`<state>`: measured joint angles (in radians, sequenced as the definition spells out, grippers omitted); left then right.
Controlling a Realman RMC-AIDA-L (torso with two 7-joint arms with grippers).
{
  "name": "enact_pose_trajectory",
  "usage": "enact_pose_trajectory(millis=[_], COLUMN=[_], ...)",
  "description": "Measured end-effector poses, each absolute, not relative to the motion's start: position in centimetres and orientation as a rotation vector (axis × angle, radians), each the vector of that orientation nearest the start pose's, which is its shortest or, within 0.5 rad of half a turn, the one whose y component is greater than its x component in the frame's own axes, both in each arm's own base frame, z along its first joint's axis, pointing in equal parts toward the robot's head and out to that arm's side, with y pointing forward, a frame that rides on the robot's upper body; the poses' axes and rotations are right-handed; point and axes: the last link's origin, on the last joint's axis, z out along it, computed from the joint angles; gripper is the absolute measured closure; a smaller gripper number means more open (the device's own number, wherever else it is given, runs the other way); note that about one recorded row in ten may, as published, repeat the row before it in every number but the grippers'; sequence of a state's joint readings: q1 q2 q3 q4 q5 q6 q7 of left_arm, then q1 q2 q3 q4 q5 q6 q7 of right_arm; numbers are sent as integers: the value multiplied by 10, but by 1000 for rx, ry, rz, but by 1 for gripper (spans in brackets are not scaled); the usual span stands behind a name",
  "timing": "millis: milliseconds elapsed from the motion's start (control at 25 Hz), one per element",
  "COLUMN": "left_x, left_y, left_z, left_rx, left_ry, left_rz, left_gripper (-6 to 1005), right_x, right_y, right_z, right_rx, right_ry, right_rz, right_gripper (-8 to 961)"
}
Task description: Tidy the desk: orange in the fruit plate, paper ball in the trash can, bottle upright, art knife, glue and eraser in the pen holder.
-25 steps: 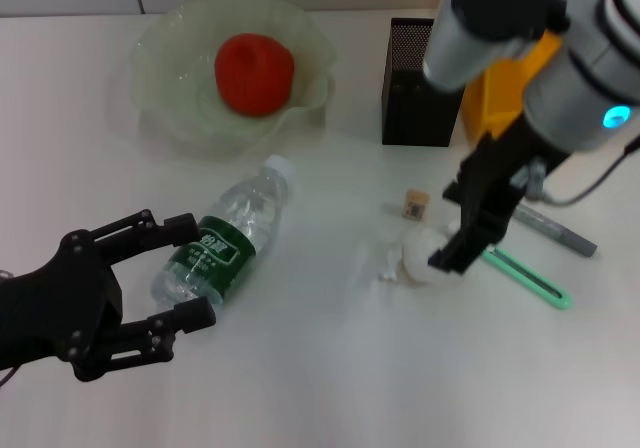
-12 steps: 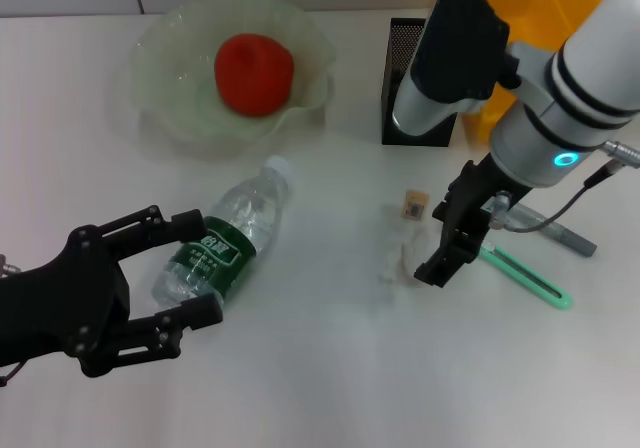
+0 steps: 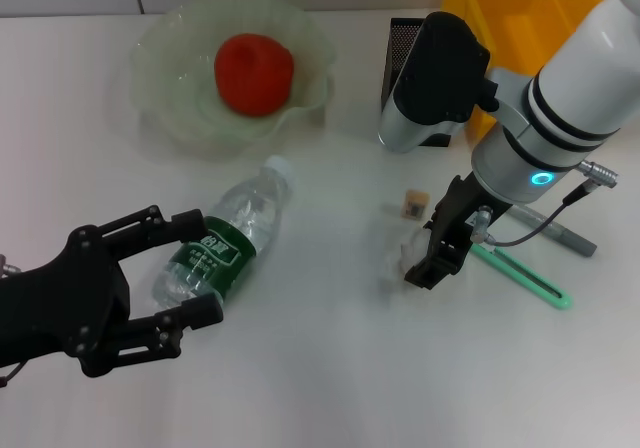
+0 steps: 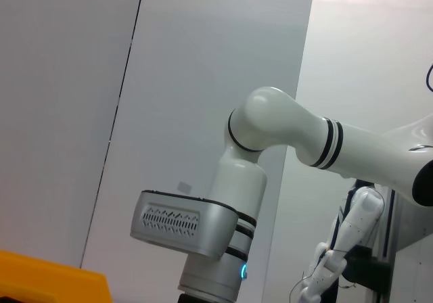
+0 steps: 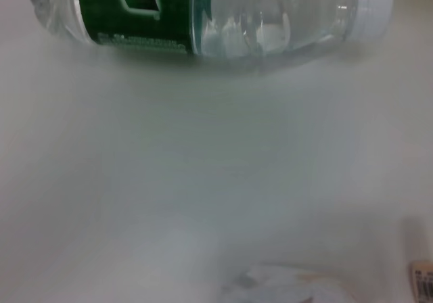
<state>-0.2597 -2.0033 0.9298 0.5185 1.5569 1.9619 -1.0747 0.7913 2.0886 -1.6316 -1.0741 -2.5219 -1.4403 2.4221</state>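
The orange (image 3: 254, 73) sits in the pale green fruit plate (image 3: 160, 38) at the back left. The bottle (image 3: 225, 243) (image 5: 203, 12) lies on its side, cap toward the plate. My left gripper (image 3: 200, 270) is open, with nothing between its black fingers. My right gripper (image 3: 438, 256) hangs low beside the paper ball (image 3: 397, 258) (image 5: 284, 286), which shows only as a faint white smear. The tan eraser (image 3: 414, 205) (image 5: 423, 279) lies just behind it. The green art knife (image 3: 525, 278) and a grey glue stick (image 3: 560, 233) lie to the right.
The black mesh pen holder (image 3: 398, 36) stands at the back, largely hidden by my right arm. The yellow trash can (image 3: 530, 8) (image 4: 40, 279) stands behind it on the right. White tabletop stretches along the front.
My right arm has swung lower and leftward, and its gripper has shifted slightly left at the paper ball, which now looks fainter. The left gripper has barely moved.
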Motion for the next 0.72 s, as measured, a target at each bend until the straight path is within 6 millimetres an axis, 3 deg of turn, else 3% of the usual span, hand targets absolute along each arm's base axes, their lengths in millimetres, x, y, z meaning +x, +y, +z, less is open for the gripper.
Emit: enact_pose_trajectory(millis=[200,280,320,360,400,440,520,560,600,720], left_x=[-282,-283,-284,-284,-284,-284,-284,-284,-284,-283], left_y=[221,220,219,219,219,219,219,219,219,220], left_z=[23,23,23,23,23,23,23,23,23,22], left_rx=[-2690,-2685,-2684,-2683,-2683,-2683,-2683,-2684,-2684,-2685], left_ry=[-380,-382,-384,-385,-386,-386,-385,-385,-385,-382], left_rz=[-1282,-1281,-1281,-1281,-1282,-1281,-1281,-1282,-1282,-1285], left_gripper=[201,201,201,201,201,202,202,202,202,202], right_x=[146,136,130,116,116,109,99,98,98,111], right_y=[352,350,351,356,356,360,370,384,384,415], right_z=[-63,-50,-40,-8,-8,9,46,76,76,103], right_rx=[-2852,-2856,-2848,-2802,-2802,-2763,-2654,-2508,-2508,-2274], right_ry=[513,507,504,503,503,504,509,522,522,563], right_rz=[-725,-704,-681,-599,-599,-544,-435,-361,-361,-309], right_gripper=[315,347,351,354,358,362,369,369,369,368])
